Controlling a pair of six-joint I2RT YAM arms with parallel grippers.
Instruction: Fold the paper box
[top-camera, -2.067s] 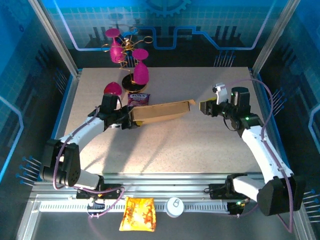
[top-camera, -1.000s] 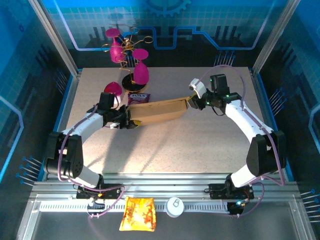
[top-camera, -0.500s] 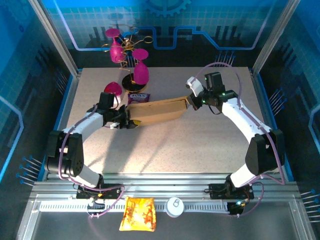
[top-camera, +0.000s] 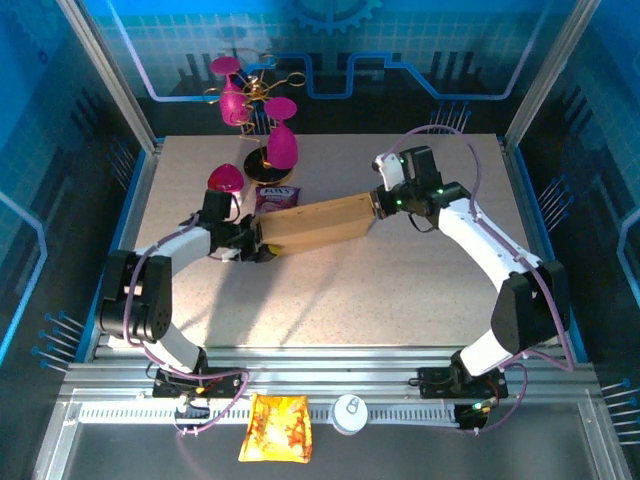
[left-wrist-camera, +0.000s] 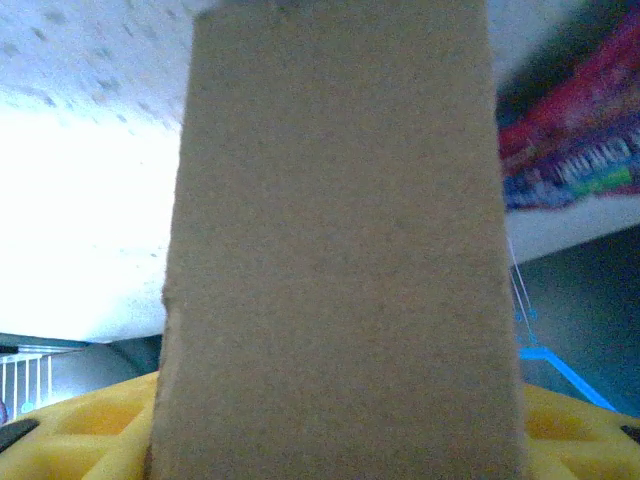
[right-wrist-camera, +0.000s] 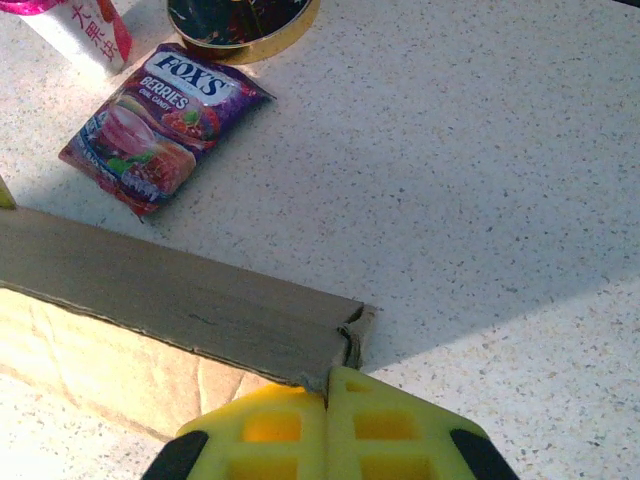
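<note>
- Left gripper (top-camera: 250, 244) sits at the left end of the paper box (top-camera: 315, 225), with its yellow fingers (left-wrist-camera: 70, 445) either side of a panel; whether they pinch it cannot be told
- The box lies mid-table, stretched between both arms; it looks light and thin, likely to bend at its creases, so the end edges seem the best hold
- Right gripper (top-camera: 380, 203) has its jaws pressed together, tips against the box's right end
- Counted: one box, one purple snack packet (top-camera: 277, 197) just behind it, two grippers

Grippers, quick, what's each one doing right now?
Left gripper: around the box end; grip cannot be told.
Right gripper: closed, tips at the box.
</note>
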